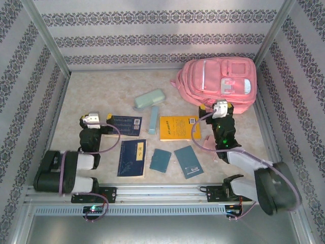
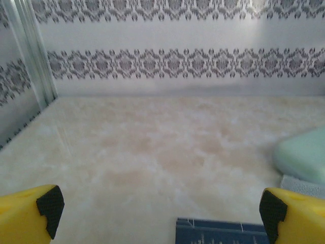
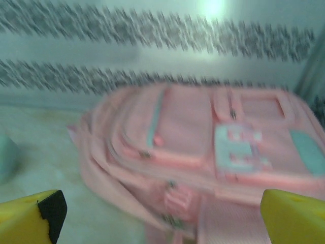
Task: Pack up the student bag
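Note:
The student bag (image 1: 218, 81) is a large pink backpack lying flat at the back right of the table. My right gripper (image 1: 217, 104) hovers just in front of it, open, with nothing between its fingers. The right wrist view is blurred; there the bag (image 3: 203, 147) lies ahead of the open right gripper (image 3: 160, 213), its zip pockets facing up. My left gripper (image 1: 95, 116) is open at the left of the table, beside a dark blue book (image 1: 126, 124). In the left wrist view the left gripper (image 2: 160, 216) stands wide over bare table, with the dark blue book's (image 2: 221, 231) edge between its fingers.
A mint pencil case (image 1: 150, 99), a pale blue narrow box (image 1: 153, 119), a yellow book (image 1: 177, 128), a second dark blue book (image 1: 132, 157) and two teal notebooks (image 1: 161, 160) (image 1: 188, 161) lie mid-table. Patterned walls enclose three sides. The mint case (image 2: 302, 155) lies right of the left gripper.

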Tool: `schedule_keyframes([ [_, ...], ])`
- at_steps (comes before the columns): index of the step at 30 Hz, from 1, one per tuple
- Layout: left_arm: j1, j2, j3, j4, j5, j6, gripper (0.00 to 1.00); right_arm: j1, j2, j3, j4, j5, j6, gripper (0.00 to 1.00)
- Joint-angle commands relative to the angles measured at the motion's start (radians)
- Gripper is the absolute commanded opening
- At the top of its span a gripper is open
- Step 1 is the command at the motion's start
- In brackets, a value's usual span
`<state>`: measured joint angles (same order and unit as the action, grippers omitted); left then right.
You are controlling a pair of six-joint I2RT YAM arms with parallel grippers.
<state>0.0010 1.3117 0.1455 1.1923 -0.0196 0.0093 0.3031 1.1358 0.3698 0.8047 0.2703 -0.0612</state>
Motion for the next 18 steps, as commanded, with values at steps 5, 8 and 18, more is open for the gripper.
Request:
schedule_keyframes([
  [5,-0.033,-0.259,0.207,-0.458,0.054,0.057,1.0,0.328,-0.172,0.246,-0.476,0.024,-0.036,0.98],
  [8,-0.108,-0.307,0.282,-0.566,0.01,0.023,1.0,0.394,-0.186,0.344,-0.669,-0.008,0.104,0.98],
  [18,-0.418,-0.212,0.861,-1.628,-0.281,-0.328,1.0,0.486,-0.172,0.603,-1.184,-0.053,0.208,0.98],
])
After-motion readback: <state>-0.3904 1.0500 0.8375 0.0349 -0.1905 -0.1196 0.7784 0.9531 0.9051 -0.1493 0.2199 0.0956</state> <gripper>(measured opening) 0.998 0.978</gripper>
